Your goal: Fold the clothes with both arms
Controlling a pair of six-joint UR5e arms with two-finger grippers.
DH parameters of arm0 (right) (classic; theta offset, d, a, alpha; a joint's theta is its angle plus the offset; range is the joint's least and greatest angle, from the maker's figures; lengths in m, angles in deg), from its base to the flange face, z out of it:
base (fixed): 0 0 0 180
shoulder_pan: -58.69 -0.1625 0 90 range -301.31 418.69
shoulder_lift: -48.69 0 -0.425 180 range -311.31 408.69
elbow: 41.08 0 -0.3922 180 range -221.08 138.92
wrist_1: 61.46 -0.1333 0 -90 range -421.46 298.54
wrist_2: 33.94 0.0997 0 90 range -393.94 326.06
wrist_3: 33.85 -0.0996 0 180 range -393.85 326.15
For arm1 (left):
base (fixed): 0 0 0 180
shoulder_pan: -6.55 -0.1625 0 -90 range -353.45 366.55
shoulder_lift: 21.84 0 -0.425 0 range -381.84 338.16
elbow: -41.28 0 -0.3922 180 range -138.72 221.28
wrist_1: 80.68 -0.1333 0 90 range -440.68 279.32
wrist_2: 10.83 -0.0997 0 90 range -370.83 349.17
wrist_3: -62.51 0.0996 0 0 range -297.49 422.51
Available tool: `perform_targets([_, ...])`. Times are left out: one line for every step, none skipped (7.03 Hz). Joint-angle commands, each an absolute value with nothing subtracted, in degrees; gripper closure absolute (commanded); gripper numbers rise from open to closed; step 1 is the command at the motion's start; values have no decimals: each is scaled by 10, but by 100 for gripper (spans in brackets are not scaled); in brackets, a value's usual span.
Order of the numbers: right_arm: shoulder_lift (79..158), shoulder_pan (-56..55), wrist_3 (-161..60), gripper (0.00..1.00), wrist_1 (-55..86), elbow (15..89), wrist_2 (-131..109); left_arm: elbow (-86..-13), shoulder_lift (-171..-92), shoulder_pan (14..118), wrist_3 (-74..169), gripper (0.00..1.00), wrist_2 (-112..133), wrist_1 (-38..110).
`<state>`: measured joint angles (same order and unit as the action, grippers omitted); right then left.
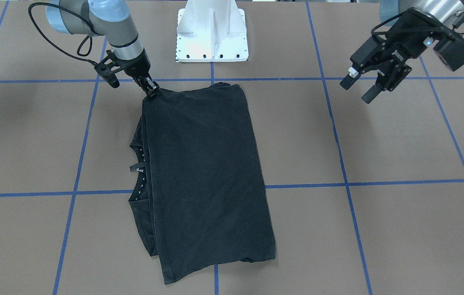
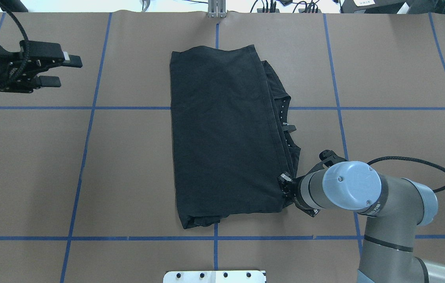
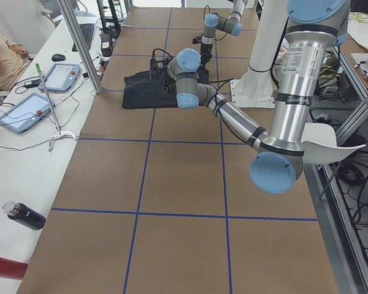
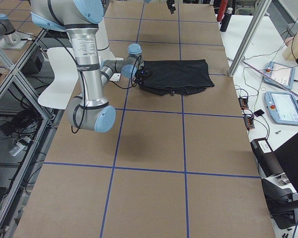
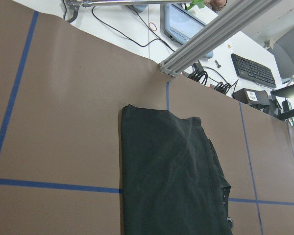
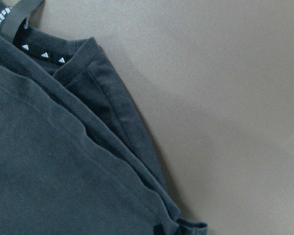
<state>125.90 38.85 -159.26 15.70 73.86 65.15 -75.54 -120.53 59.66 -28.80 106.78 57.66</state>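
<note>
Where the right gripper (image 1: pixel 151 89) comes down low, its jaws are pinched almost closed on one corner of the black T-shirt (image 1: pixel 203 172). That is the corner closest to the robot. Right beside the jaws, the collar (image 1: pixel 138 164) and a bottom layer peek out from under the top layer. From the jaws, the shirt runs away across the table (image 1: pixel 400 143). It lies flat and is already folded over once.

Well away from those jaws, past the other side of the shirt, the left gripper (image 1: pixel 357 91) hangs in the air. Its jaws are wide open and hold nothing.

I think the right gripper has only just taken hold of the folded shirt. Next, the right jaws probably need to stay closed on their corner while the left gripper comes over to the other near corner. Then both grippers can make another fold.
</note>
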Motion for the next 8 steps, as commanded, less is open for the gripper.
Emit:
perform_targets([1261,395,-1595,100,158,749,661,-785,-1196,473,-411,0,957,579])
perform_targets([1266,399,-1595,100,157,753,662,-803,-1174,392,-463,0,906,578])
perform_targets([1277,399,-1595,100,157,765,675,-805,-1172,292,-539,0,825,577])
perform_targets([1291,398,-1595,100,157,781,677,-794,-1168,222,-568,0,771,565])
perform_targets([1296,399,-1595,100,157,784,681,-764,-1177,182,-607,1,739,543])
perform_targets([1296,404,-1595,100,157,785,681,-738,-1198,162,-637,3,739,535])
perform_targets([1295,405,-1595,100,157,786,681,-696,-1240,160,-639,7,739,523])
perform_targets([1295,406,-1595,100,157,786,681,-654,-1283,160,-641,12,740,511])
